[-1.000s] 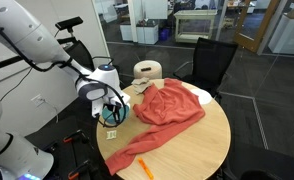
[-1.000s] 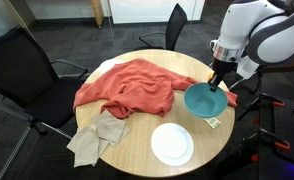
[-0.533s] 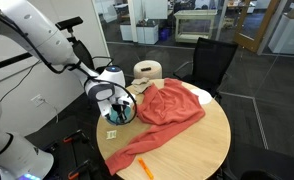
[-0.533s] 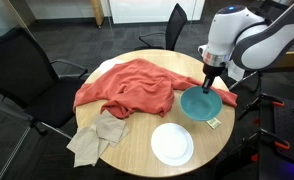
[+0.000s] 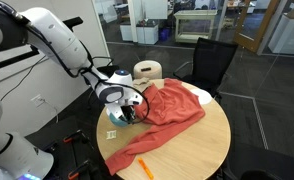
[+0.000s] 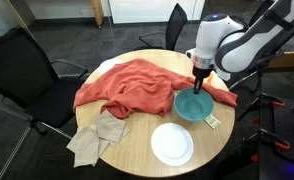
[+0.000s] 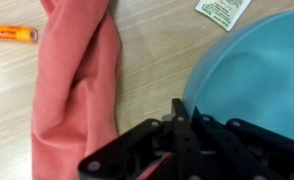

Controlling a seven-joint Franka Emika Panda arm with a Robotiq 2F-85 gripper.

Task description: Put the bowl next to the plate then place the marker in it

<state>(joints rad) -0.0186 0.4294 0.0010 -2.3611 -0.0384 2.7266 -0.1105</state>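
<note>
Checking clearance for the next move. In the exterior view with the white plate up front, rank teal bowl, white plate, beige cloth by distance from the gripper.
1. Teal bowl: gripper on its rim, right of view.
2. White plate: in front of the bowl.
3. Beige cloth: left table edge.

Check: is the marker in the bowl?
No, the marker lies on the table, across the cloth from the bowl.

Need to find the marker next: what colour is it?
Orange; the marker shows best in the wrist view, top left.
</note>
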